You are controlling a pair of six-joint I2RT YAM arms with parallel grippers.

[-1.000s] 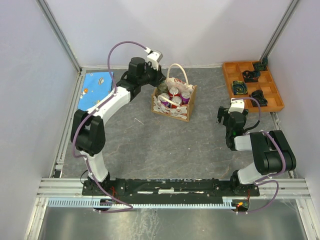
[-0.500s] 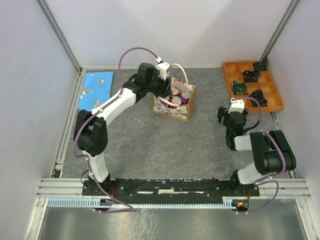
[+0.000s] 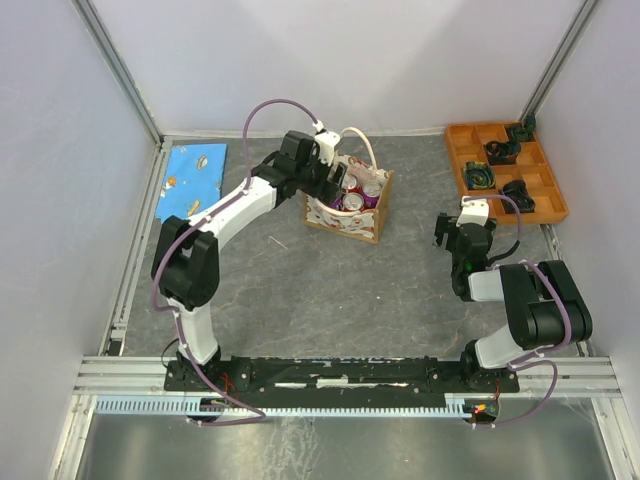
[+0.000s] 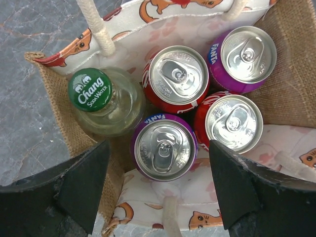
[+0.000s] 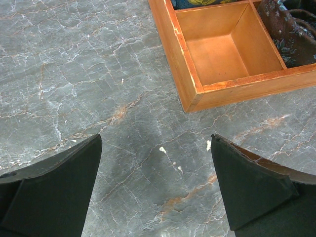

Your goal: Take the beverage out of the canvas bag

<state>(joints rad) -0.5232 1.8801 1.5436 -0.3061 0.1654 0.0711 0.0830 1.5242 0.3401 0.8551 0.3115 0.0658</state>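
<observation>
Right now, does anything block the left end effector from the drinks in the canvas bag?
Nothing visible does. The open left end effector hangs over the open canvas bag, purple Fanta can directly below.

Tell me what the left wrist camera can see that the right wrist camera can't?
Only the left wrist view shows the canvas bag, holding a green-capped Chang bottle, two purple Fanta cans and two red cans. Only the right wrist view shows the orange tray, one corner of it. Both show the grey marbled table and black fingers spread apart: the left gripper and the right gripper.
</observation>
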